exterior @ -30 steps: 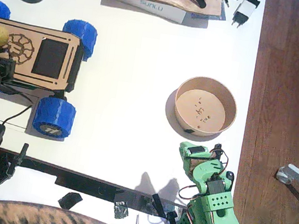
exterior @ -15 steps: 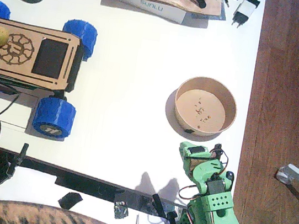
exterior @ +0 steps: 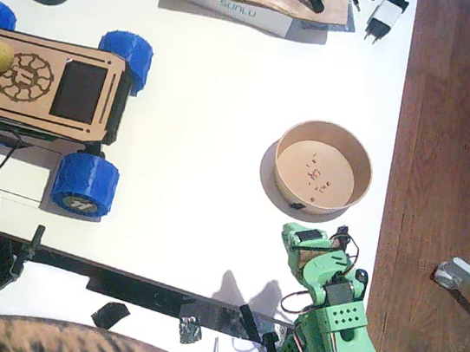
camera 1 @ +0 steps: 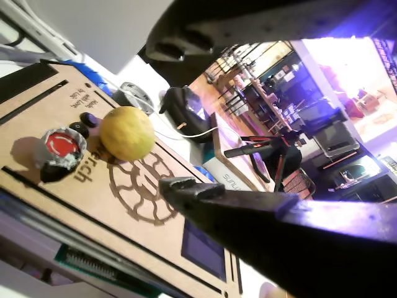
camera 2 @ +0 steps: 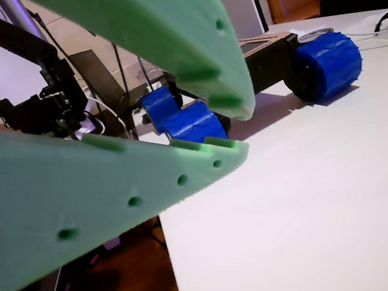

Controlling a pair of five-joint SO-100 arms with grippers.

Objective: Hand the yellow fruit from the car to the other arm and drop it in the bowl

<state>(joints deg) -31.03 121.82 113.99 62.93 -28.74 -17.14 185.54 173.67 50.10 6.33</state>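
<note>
Left claw (camera 1: 186, 118) agape near yellow fruit (camera 1: 127, 132), car (exterior: 50, 89) deck edge.

A dull-skinned, finely pitted yellow fruit (camera 1: 127, 132) sits on the car (exterior: 50, 89), whose matt laser-cut wooden deck carries dark burnt engraving; its blue wheels (exterior: 85, 184) look like ribbed plastic. Beside the fruit on the deck, a red button (camera 1: 60, 144) shines glossy. Right of the car, the tan paper bowl (exterior: 322, 168) has a speckled matt bottom. The other arm (exterior: 332, 325) is bright green perforated plastic, on a smooth white table (exterior: 201, 171).
</note>
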